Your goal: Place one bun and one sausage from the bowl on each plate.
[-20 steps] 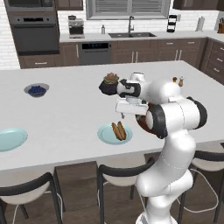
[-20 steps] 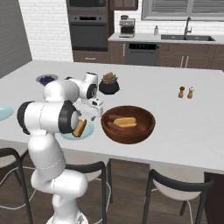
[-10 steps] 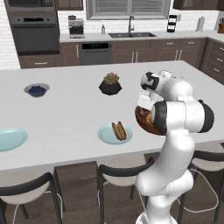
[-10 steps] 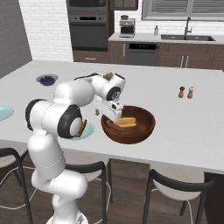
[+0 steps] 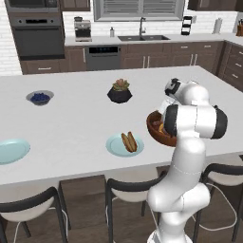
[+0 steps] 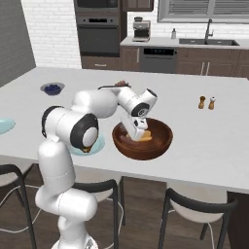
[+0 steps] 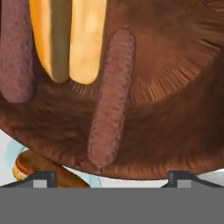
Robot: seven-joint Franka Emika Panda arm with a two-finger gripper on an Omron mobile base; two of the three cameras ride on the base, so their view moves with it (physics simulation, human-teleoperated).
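Note:
My gripper (image 6: 134, 132) hangs open inside the brown wooden bowl (image 6: 158, 143), and its fingertips (image 7: 43, 177) stand wide apart just above the rim. Between them in the hand view lies a sausage (image 7: 111, 100), running lengthwise away from me. A bun (image 7: 70, 39) lies beyond it to the left, with a second sausage (image 7: 17, 52) at the far left. The near plate (image 5: 114, 143) holds a bun (image 5: 133, 141). A second plate (image 5: 12, 150) lies bare at the counter's left. In the left base view my arm hides most of the bowl (image 5: 154, 126).
A grey bowl of blue berries (image 5: 39, 98) and a black plant pot (image 5: 119, 91) stand further back on the white counter. Salt and pepper shakers (image 6: 206, 102) stand to the right of the bowl. Stools line the near edge.
The arm has swung from above the near plate over to the bowl and come down into it. The jaws stayed open and nothing was picked up.

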